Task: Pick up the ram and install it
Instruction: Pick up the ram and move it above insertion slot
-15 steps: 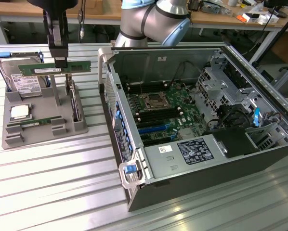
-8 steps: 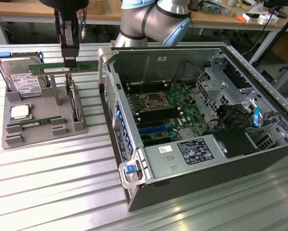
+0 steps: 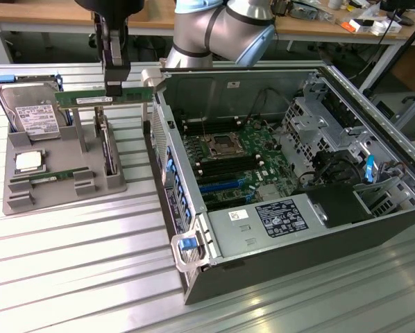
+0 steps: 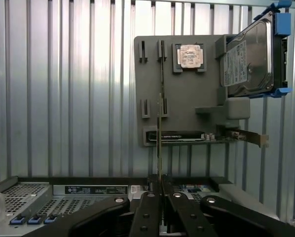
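The ram (image 3: 89,99), a long green stick with a white label, hangs level in the air above the grey holder (image 3: 69,196), just outside the open computer case's wall. My gripper (image 3: 115,88) is shut on it from above, near the middle of its length. In the wrist view the ram (image 4: 160,143) is seen edge-on as a thin line running out from between the gripper (image 4: 161,195) fingers, with the grey holder (image 4: 187,103) below it. The motherboard's memory slots (image 3: 225,170) lie inside the case.
The holder also carries a silver hard drive (image 3: 34,114), a square CPU chip (image 3: 28,161), a second green stick (image 3: 51,177) lying flat and an upright black card (image 3: 109,149). The open computer case (image 3: 298,229) takes up the exterior view's right. The table is ribbed metal.
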Robot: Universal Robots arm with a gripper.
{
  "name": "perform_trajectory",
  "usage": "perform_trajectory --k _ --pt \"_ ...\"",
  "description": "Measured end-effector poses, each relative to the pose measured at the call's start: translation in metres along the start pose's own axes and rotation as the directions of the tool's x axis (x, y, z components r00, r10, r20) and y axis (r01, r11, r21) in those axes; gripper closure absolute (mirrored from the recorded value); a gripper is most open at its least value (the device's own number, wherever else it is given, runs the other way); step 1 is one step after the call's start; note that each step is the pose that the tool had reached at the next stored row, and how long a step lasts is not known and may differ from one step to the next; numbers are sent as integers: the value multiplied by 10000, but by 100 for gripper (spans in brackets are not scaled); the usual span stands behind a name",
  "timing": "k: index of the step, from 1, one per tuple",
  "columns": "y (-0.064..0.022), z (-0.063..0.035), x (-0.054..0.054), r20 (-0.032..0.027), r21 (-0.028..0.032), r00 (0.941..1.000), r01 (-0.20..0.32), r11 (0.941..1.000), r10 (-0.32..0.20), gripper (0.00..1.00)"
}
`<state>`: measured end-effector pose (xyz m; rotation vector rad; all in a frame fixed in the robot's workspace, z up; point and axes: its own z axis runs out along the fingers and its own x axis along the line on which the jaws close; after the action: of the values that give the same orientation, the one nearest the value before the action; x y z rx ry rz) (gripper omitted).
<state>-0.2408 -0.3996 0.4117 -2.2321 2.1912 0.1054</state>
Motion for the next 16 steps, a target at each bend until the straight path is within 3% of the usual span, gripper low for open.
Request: perform_trajectory --k 6,16 --pt "-78 -3 1 0 0 10000 1 10000 -1 87" --pt "-287 -12 5 -1 -1 10000 1 10000 -1 87"
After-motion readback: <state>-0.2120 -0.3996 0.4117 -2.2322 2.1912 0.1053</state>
